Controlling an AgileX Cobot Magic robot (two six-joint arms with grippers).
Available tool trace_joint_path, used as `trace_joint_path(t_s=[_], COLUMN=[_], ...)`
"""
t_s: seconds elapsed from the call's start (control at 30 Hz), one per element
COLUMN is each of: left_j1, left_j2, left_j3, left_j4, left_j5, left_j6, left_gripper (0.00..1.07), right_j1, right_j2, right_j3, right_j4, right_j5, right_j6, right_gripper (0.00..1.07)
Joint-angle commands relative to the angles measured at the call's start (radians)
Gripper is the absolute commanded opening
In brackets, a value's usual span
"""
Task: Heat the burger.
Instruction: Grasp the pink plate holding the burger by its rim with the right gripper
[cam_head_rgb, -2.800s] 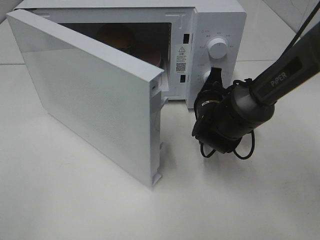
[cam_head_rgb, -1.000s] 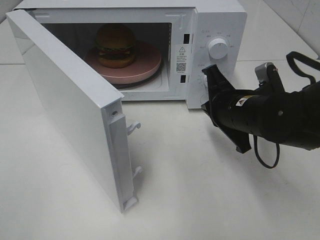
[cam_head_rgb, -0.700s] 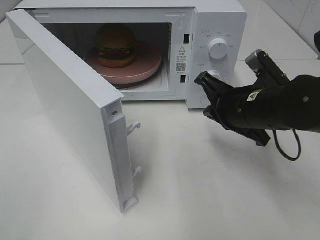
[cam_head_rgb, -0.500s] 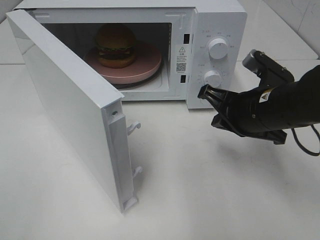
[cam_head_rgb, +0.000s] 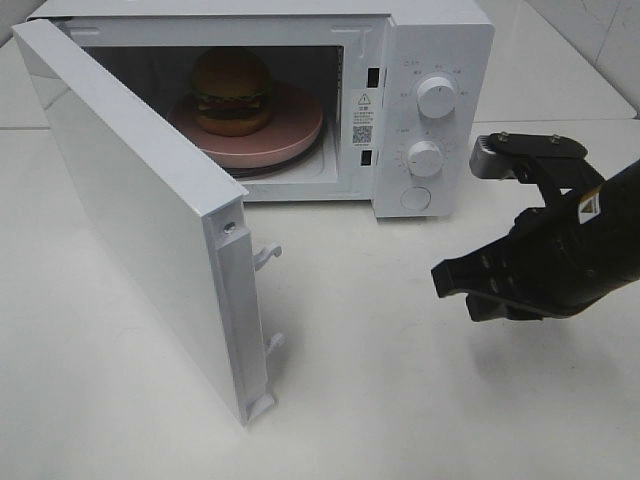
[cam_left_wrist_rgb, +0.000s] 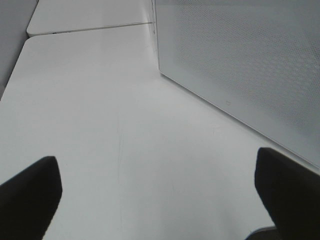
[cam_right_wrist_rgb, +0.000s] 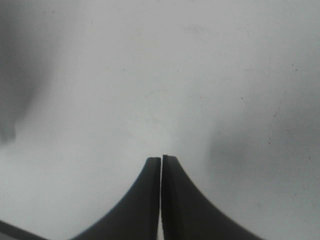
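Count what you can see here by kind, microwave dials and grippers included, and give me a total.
Microwave: 1
Burger: 1
Plate: 1
Dials: 2
Grippers: 2, the left gripper open and the right gripper shut
Total: 7

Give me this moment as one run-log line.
door: open | burger: on plate in microwave | right gripper: shut, empty, above table | left gripper: open, empty
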Motion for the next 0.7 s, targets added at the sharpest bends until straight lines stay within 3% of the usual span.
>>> trace_joint_path(t_s=[0.03, 0.5, 0.57, 0.6, 0.67, 0.7], left_j1=[0.001, 0.001, 0.001, 0.001, 0.001, 0.001], left_j2=[-0.005, -0.005, -0.005, -0.005, -0.005, -0.005], left_j3=[0.003, 0.003, 0.003, 0.003, 0.003, 0.003], left_j4=[-0.002, -0.002, -0.002, -0.002, -0.002, -0.002], left_j5=[0.001, 0.001, 0.001, 0.001, 0.001, 0.001], left_j6=[-0.005, -0.005, -0.005, -0.005, -0.005, -0.005], left_gripper=[0.98, 0.98, 0.98, 0.98, 0.98, 0.98], right_j1=[-0.006, -0.006, -0.006, -0.006, -0.006, -0.006], right_j2=[-0.057, -0.304, -0.372, -0.372, -0.470, -0.470], right_j3=[0.000, 0.000, 0.000, 0.000, 0.000, 0.000], right_j4=[-0.007, -0.150, -0.156, -0.156, -0.162, -0.162], right_j5=[0.107, 0.410, 0.444, 0.444, 0.465, 0.465], right_j6=[-0.076, -0.102, -0.103, -0.103, -0.103, -0.103], right_gripper=[0.06, 0.18, 0.32, 0.32, 0.64, 0.64])
